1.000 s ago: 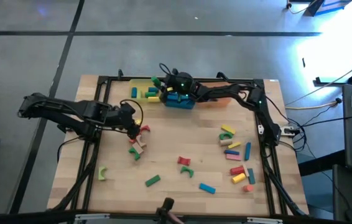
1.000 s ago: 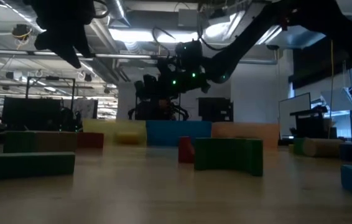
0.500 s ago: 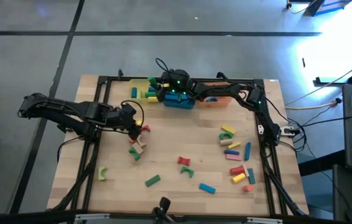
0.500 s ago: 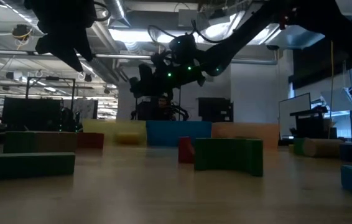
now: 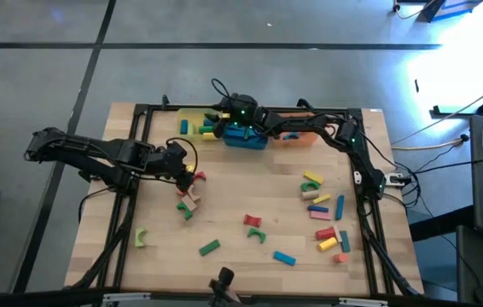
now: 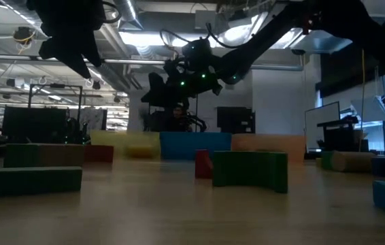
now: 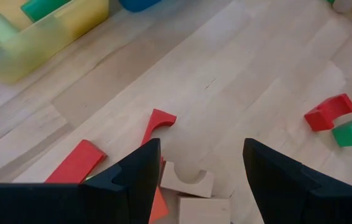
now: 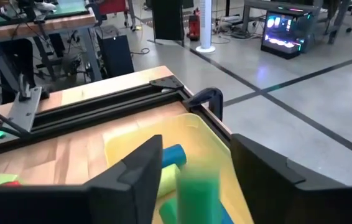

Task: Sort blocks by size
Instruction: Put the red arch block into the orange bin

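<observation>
**Green block between the right hand's fingers above the yellow tray**

The right hand (image 5: 216, 118) was seen above the translucent yellow plastic tray (image 8: 210, 134) at the desk's far edge. A blurred green block (image 8: 199, 194) lay between its parted fingers; whether it was gripped could not be told. The left hand (image 7: 198, 180) was held spread over a tan arch block (image 7: 187, 180) beside a red arch block (image 7: 158, 121). Other blocks were scattered across the wooden desk (image 5: 233, 205).

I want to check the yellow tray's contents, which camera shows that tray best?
The right wrist view: the yellow tray is in its lower middle, with blocks inside. The high view shows it small, partly under the right gripper. The low view shows one wall; the left wrist view only a corner.
</observation>
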Robot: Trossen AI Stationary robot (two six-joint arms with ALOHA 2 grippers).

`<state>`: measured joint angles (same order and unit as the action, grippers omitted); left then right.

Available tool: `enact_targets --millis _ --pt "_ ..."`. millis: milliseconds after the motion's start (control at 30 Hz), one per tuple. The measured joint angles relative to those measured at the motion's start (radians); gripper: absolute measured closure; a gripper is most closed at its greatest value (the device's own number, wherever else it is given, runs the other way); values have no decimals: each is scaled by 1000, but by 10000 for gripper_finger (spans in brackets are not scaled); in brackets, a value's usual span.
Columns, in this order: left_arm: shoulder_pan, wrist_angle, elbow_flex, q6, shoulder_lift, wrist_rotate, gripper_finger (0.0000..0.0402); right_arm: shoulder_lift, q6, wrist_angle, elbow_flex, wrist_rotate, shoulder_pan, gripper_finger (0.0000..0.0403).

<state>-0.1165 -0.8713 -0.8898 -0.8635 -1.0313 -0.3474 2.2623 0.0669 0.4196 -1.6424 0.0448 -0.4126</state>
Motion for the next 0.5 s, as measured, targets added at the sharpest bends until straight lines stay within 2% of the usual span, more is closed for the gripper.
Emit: enact_targets --millis 267,400,500 --pt "0 0 0 0 -1 0 192 -4 13 -15 0 6 0 157" --pt "-2 2 0 55 -25 0 192 -77 21 -177 2 60 0 154" --pt "-3 4 0 128 -63 1 192 -164 -75 -353 0 62 0 158"
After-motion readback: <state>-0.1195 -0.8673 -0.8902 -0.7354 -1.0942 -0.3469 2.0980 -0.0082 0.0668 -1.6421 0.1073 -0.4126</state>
